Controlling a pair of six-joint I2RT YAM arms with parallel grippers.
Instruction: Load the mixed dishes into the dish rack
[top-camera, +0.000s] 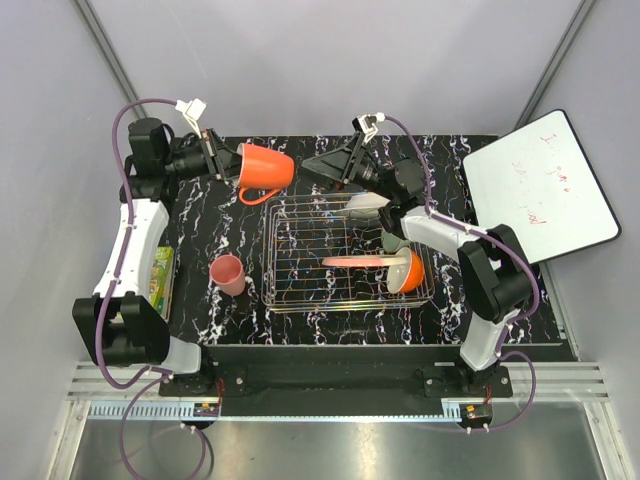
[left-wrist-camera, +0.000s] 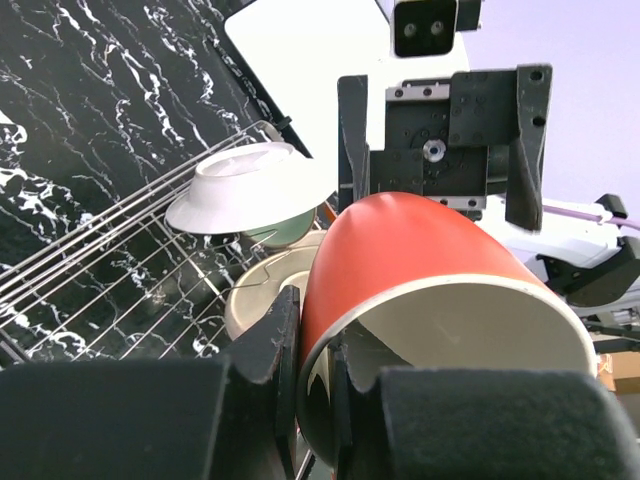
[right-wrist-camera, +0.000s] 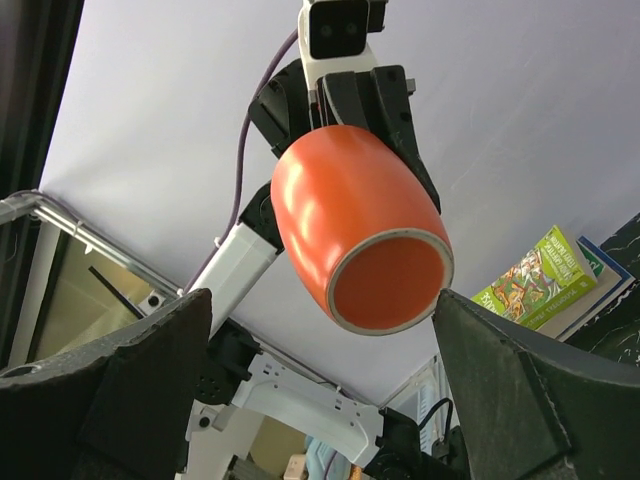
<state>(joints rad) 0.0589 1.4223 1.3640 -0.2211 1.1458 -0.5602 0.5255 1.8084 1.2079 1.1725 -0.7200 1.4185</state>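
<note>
I counted two mugs: the orange mug (top-camera: 266, 168) was pinched by its rim in my left gripper (top-camera: 236, 164), jaws nearly shut, aloft just off the dish rack's (top-camera: 272, 260) far left corner, and the pink mug (top-camera: 228, 273) sat on the table left of the rack. My right gripper (top-camera: 325, 165) hung wide open and empty, facing the orange mug. The rack held four pieces: white bowl (top-camera: 368, 203), pink-and-peach plate (top-camera: 362, 262), pale green bowl (top-camera: 393, 242) and orange bowl (top-camera: 412, 270); the whiteboard's (top-camera: 535, 190) red scrawl was unreadable.

Orange mug (left-wrist-camera: 400, 250) rim partly behind left tool (left-wrist-camera: 310, 372)
</note>
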